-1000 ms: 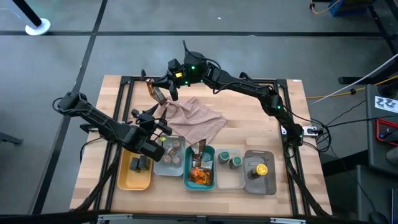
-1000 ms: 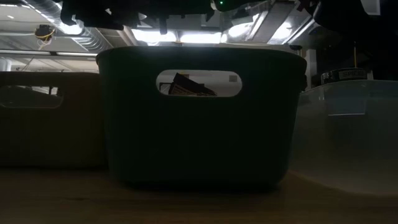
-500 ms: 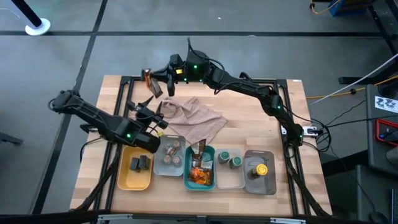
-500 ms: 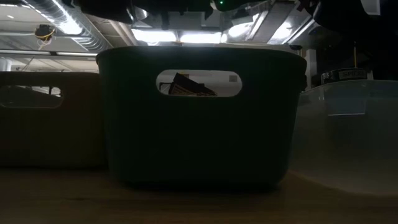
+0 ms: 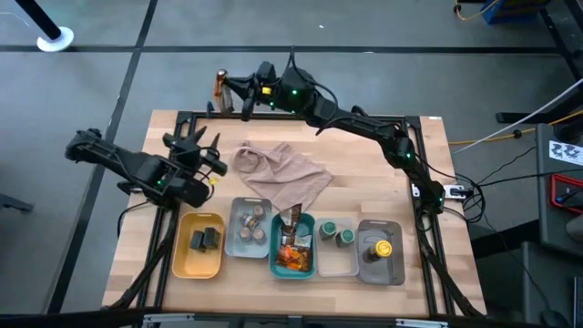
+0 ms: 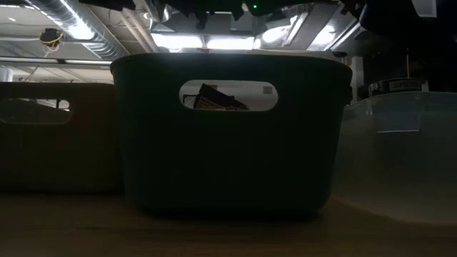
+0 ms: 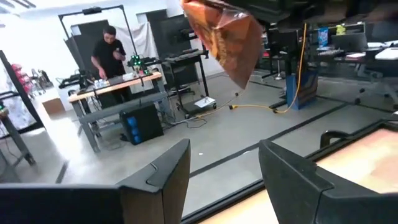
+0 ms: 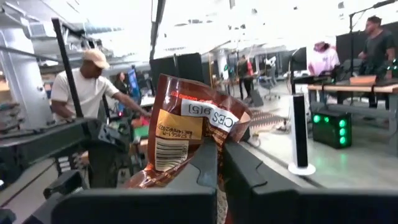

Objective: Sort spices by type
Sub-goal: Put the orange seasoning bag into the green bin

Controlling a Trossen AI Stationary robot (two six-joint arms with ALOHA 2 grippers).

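My right gripper is shut on an orange-brown packet, held over the table's far left corner; the left wrist view shows this packet high up. My left gripper hovers open above the table's left part, left of the beige-pink cloth; its fingers touch nothing. Black blocks lie in the yellow tray. Tan-lidded jars stand in a grey tray, more packets fill the teal tray, and green-lidded jars sit in the clear one. A yellow-lidded jar stands in the rightmost grey tray. My right gripper pinches the packet between its two fingers at one end. The fingers come roughly level from the table's right. The packet is lifted clear of the table and stands out beyond the fingertips.
The five trays stand in a row along the near edge. The cloth lies crumpled at the table's middle. In the low view the teal tray fills the front, a packet showing through its handle hole. People stand at benches in the room beyond.
My right gripper has carried the packet up from the cloth's far left edge toward the table's far edge, out past it. My left gripper has drawn back from over the yellow and grey trays toward the table's left and far side.
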